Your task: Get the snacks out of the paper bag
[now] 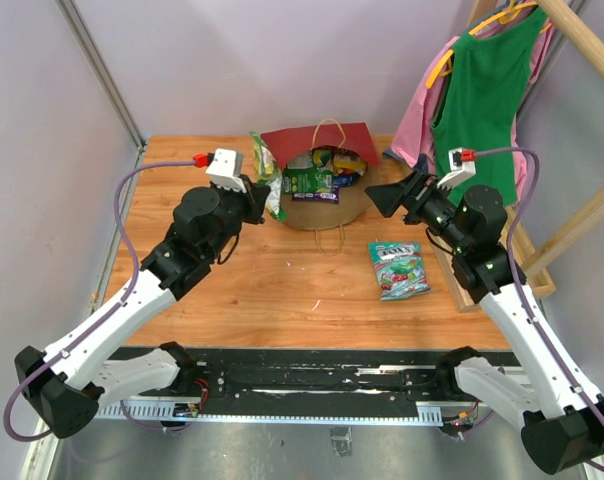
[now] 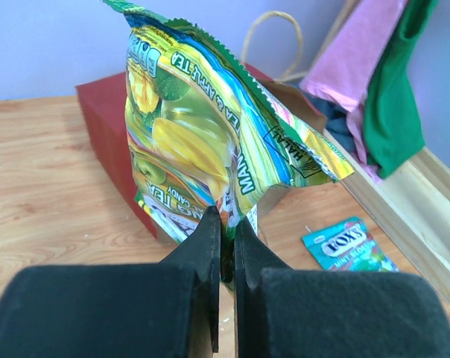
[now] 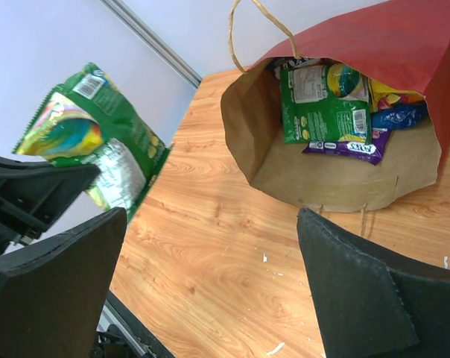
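Removal step: left gripper (image 2: 226,224) pinching glossy green-yellow flat packet (image 2: 195,127), red paper shopping bag (image 2: 113,127) just beyond. Next imo: set it down. Right gripper (image 3: 212,216) spread wide, bag mouth dead ahead.

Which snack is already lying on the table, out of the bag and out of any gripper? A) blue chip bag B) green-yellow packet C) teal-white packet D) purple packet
C: the teal-white packet lies flat on the table to the right of the paper bag. The green-yellow packet is pinched in the left gripper, and the purple packet sits inside the bag.
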